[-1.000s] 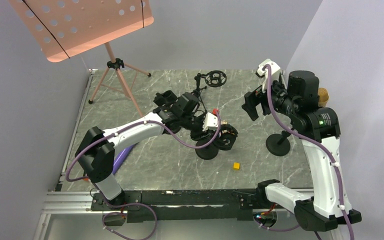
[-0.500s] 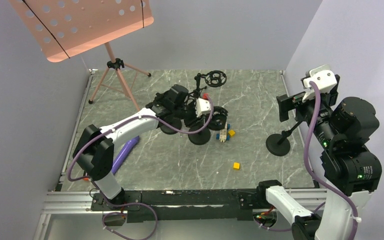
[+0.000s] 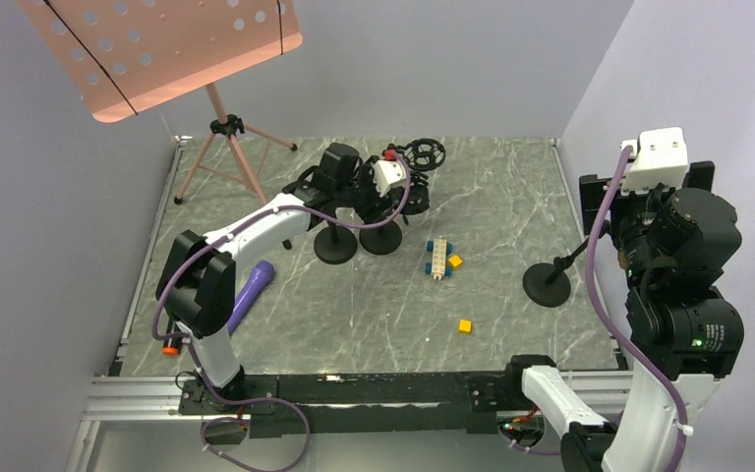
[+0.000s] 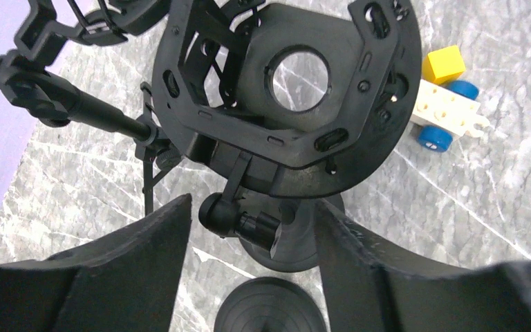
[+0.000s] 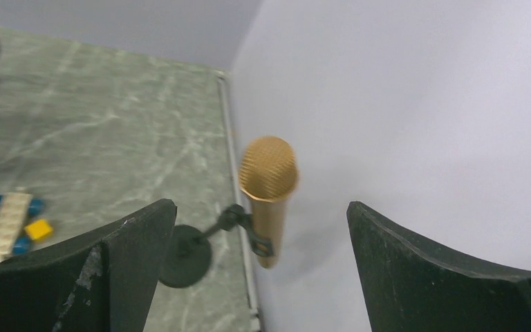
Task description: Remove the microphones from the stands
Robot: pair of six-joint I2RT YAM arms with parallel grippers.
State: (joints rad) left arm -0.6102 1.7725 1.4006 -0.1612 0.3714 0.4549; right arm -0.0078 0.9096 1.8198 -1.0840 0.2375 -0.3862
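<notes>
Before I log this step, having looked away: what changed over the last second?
Left hand swept back-left, one black stand going with it, uncovering the toy car. Right hand swung right and up, facing the microphone, open. Its stand and cube stayed.

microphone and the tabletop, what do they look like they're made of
The microphone is probably metal with a gold satin finish; its head shows fine mesh. The tabletop is grey-green with white veins like marble, though it could be printed laminate.
</notes>
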